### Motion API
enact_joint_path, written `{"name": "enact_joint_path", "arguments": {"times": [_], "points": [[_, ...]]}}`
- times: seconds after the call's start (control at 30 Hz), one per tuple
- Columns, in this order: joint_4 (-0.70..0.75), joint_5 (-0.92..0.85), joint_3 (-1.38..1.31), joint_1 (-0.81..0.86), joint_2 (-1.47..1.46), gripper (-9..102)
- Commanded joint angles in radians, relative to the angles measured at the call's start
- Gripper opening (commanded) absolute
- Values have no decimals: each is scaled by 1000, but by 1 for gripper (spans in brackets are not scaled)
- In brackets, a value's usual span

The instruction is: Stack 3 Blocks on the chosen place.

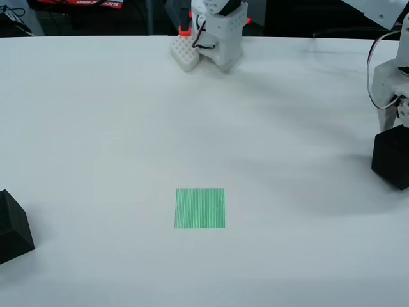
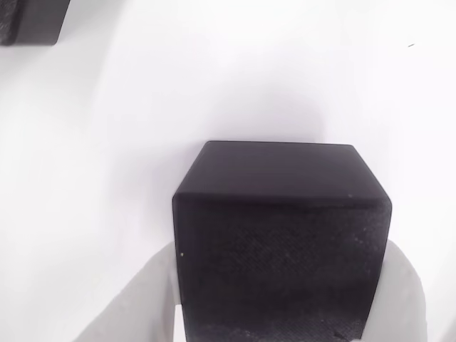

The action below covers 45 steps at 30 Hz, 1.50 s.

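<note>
In the view from the front, the green striped square [image 1: 200,208] lies flat at the table's middle with nothing on it. One black block [image 1: 13,229] sits at the left edge, partly cut off. A second black block [image 1: 392,157] is at the right edge, directly under my gripper [image 1: 397,118]. The view that rides on the gripper shows this block [image 2: 278,228] up close between my white fingers [image 2: 139,306], which press on both of its sides. Whether it rests on the table or hangs just above it cannot be told.
The arm's white base [image 1: 217,32] stands at the table's far edge, beside a white ribbed part [image 1: 184,52]. A black shape [image 2: 28,20] fills the top left corner of the gripper view, possibly another block. White tabletop [image 1: 115,128] lies between the blocks and the green square.
</note>
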Motion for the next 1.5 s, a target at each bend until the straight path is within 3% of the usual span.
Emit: {"name": "enact_joint_path", "arguments": {"times": [0.0, 0.67, 1.13, 1.47], "points": [[-9, -6, 69, 48, 106, 24], [3, -178, 486, 428, 658, 24], [8, -403, 609, 778, 772, 24], [-28, -433, 690, 842, 716, 24]]}}
